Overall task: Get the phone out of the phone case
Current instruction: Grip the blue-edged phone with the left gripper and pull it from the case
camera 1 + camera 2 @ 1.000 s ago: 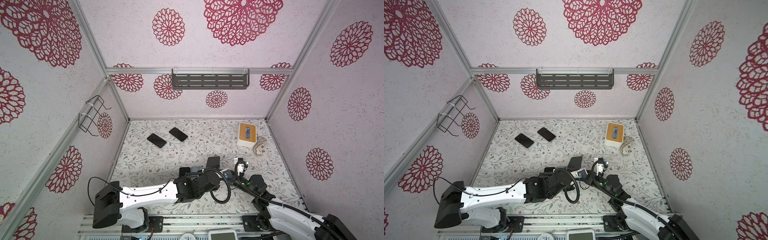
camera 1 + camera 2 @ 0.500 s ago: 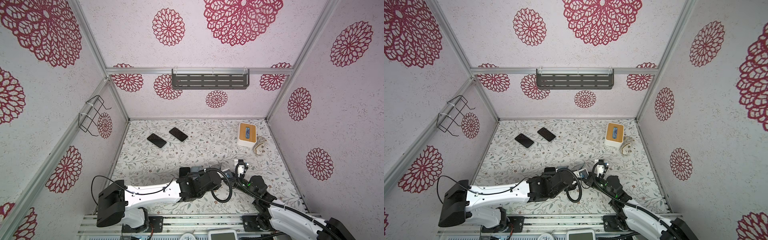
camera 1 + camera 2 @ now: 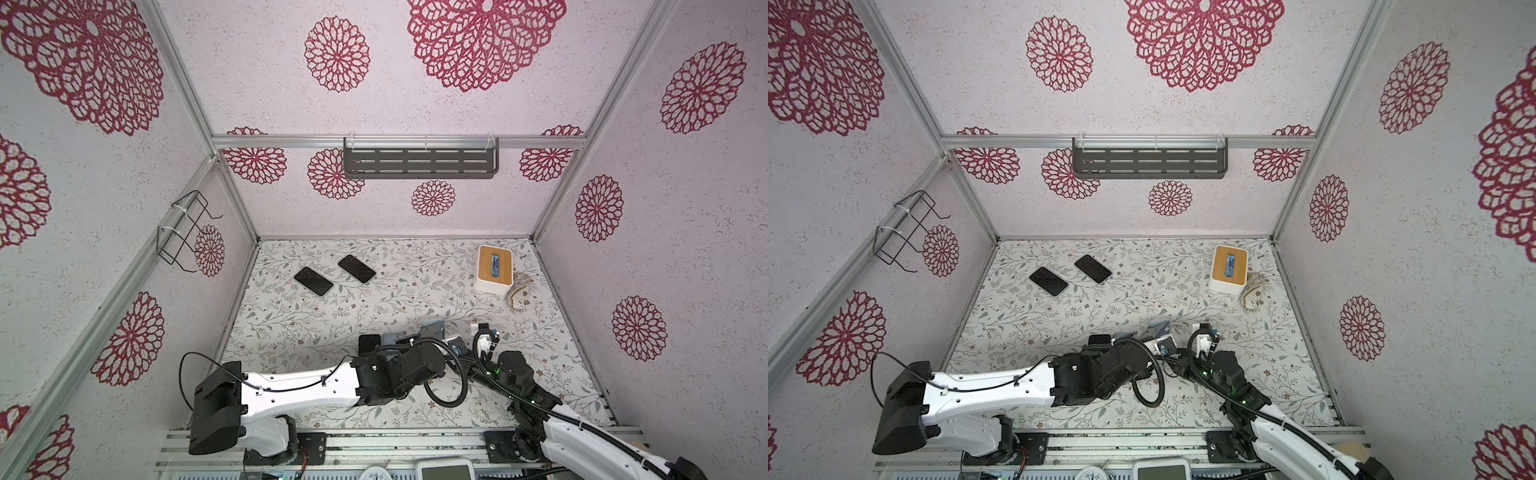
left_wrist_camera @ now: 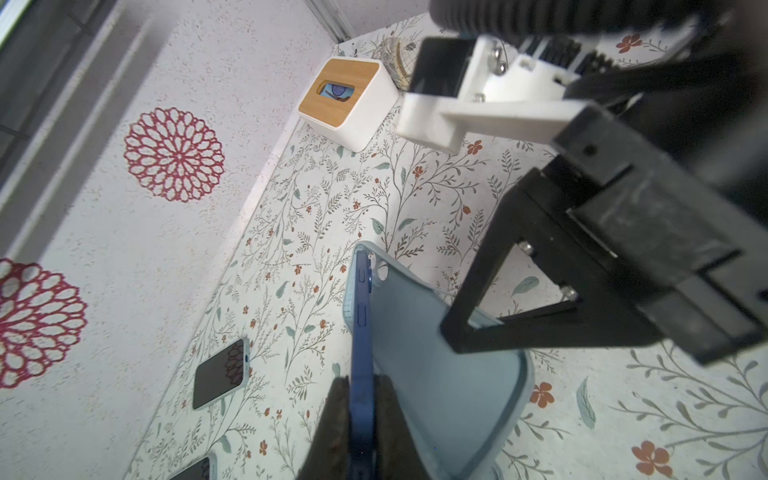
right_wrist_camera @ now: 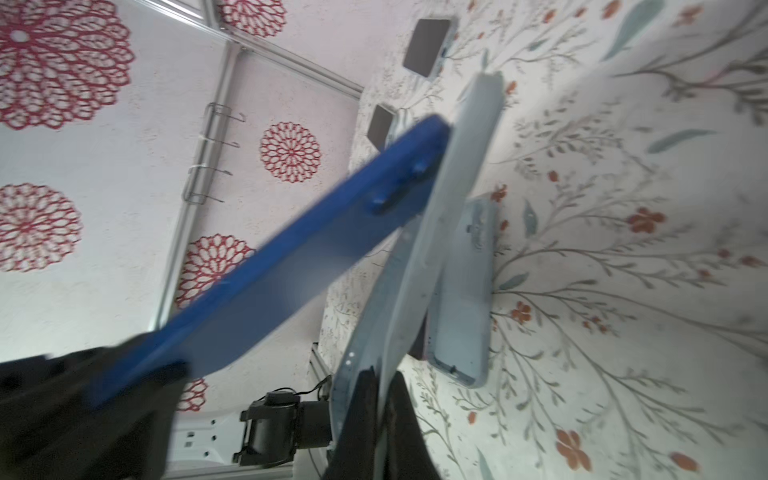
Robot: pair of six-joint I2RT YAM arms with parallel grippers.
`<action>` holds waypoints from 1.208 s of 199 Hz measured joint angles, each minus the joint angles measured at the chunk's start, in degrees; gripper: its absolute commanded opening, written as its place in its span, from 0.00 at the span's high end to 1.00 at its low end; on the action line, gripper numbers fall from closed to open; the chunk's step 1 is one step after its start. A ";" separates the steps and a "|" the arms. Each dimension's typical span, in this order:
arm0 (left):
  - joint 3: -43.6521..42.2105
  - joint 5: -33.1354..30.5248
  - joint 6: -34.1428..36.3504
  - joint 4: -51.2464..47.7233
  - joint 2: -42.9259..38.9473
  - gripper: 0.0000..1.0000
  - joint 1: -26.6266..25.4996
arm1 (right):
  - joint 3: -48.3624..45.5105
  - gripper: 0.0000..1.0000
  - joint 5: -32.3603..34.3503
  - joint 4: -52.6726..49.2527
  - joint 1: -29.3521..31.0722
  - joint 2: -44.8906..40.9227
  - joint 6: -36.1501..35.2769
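The dark blue phone (image 4: pixel 360 324) stands on edge, and my left gripper (image 4: pixel 361 380) is shut on its near end. The light blue-grey phone case (image 4: pixel 436 374) gapes open beside it; only the phone's far corner still sits in the case. My right gripper (image 5: pixel 381 376) is shut on the case's (image 5: pixel 453 174) side wall, while the phone (image 5: pixel 291 266) slants away from the case. A black finger (image 4: pixel 498 324) of the right gripper lies against the case. In both top views the two arms meet near the table's front, over the case (image 3: pixel 434 329) (image 3: pixel 1160 328).
A second light blue case (image 5: pixel 461 291) lies flat on the table under the held one. Two dark phones (image 3: pixel 313 281) (image 3: pixel 356 269) lie at the back left. A white box with a wooden lid (image 3: pixel 493 269) stands at the back right. Another black phone (image 3: pixel 369 343) lies by the left arm.
My left gripper has closed on the phone. The phone and case, upright a second ago, now sit lower between the two wrists, and the left arm has shifted slightly.
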 measured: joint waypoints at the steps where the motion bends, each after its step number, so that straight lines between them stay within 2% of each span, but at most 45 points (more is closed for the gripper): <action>1: 0.09 -0.15 0.02 -0.04 0.00 1.00 -0.09 | 0.00 1.00 0.17 -0.48 -0.04 -0.02 -0.11; 31: 1.14 -4.04 0.07 -1.49 -0.02 1.00 -2.27 | 0.17 1.00 1.81 -8.50 -1.11 -0.70 -2.36; 88: 0.70 -7.65 -0.50 -4.74 0.37 1.00 -2.60 | 5.44 1.00 2.51 -23.58 -5.55 -2.99 -8.61; 112: 0.70 -8.66 -0.50 -4.37 3.10 1.00 -2.58 | 6.16 1.00 1.33 -26.14 -6.84 -2.51 -10.32; 169: 3.76 -8.92 -0.42 -6.19 16.39 1.00 -2.36 | 9.09 1.00 -1.40 -33.92 -9.62 -0.87 -14.56; 240: 6.03 -9.14 0.31 -6.40 20.87 1.00 -2.10 | 9.66 1.00 -5.51 -36.41 -14.45 2.01 -18.58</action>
